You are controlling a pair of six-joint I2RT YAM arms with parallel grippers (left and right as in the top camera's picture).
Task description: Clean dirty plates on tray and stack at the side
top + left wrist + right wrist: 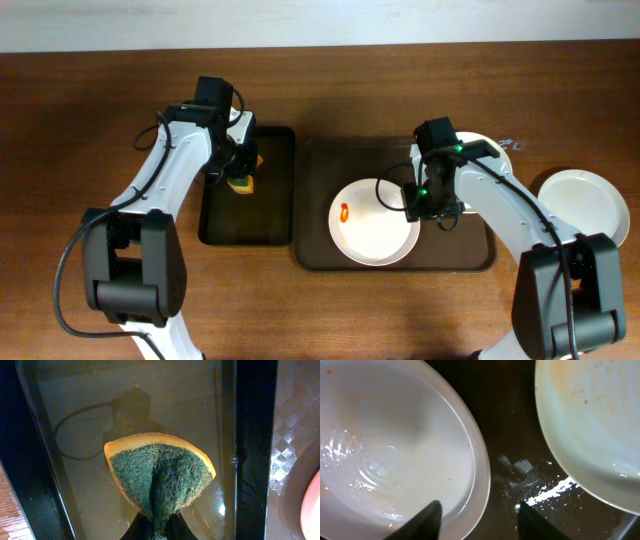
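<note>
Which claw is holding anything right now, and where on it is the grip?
Left claw pinches the sponge at its near edge, folding it. Right claw is open astride the rim of a plate, holding nothing.

White plate [375, 238] with an orange-red smear [345, 212]. Second plate [590, 420] white, flecked orange. Dark-brown tray [310, 258]; black tray [272, 215]. Sponge [160, 477]: fuzzy dark-green face, yellow-orange edge. Brown wood-grain table [300, 320].

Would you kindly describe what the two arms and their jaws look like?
Both the left arm and the right arm have white curved link shells between bulky black joint housings. A thin black cable loops beside the left one's base. Small green lights glow at the right wrist. The jaws are black, tapering wedges.
</note>
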